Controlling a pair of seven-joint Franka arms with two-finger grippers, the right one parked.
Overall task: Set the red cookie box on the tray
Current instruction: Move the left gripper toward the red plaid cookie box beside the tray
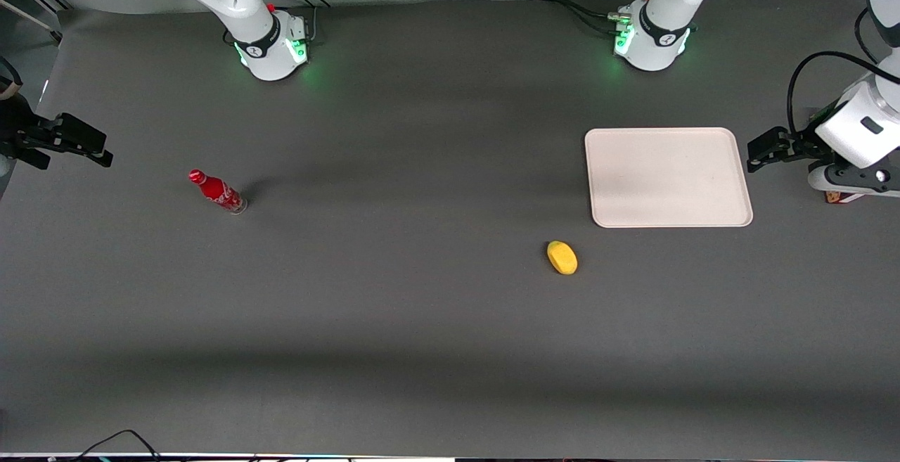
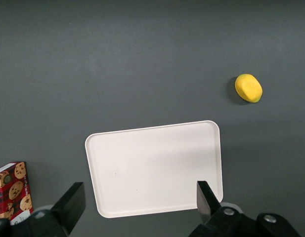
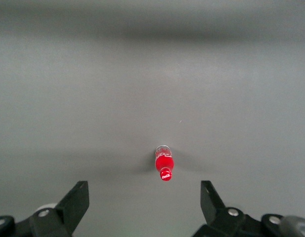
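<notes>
The red cookie box (image 2: 13,190) is a dark-red carton printed with cookies, lying on the table beside the tray (image 2: 152,163). In the front view only a sliver of the box (image 1: 834,197) shows under the working arm. The cream-white tray (image 1: 668,177) lies flat and holds nothing. My gripper (image 1: 758,152) hangs above the table just off the tray's edge at the working arm's end, between tray and box. In the left wrist view the gripper (image 2: 140,202) is open, its black fingers (image 2: 72,203) spread wide with nothing between them.
A yellow fruit-like object (image 1: 562,257) lies nearer the front camera than the tray, also seen from the wrist as the yellow object (image 2: 248,88). A small red bottle (image 1: 216,192) stands toward the parked arm's end of the dark grey table.
</notes>
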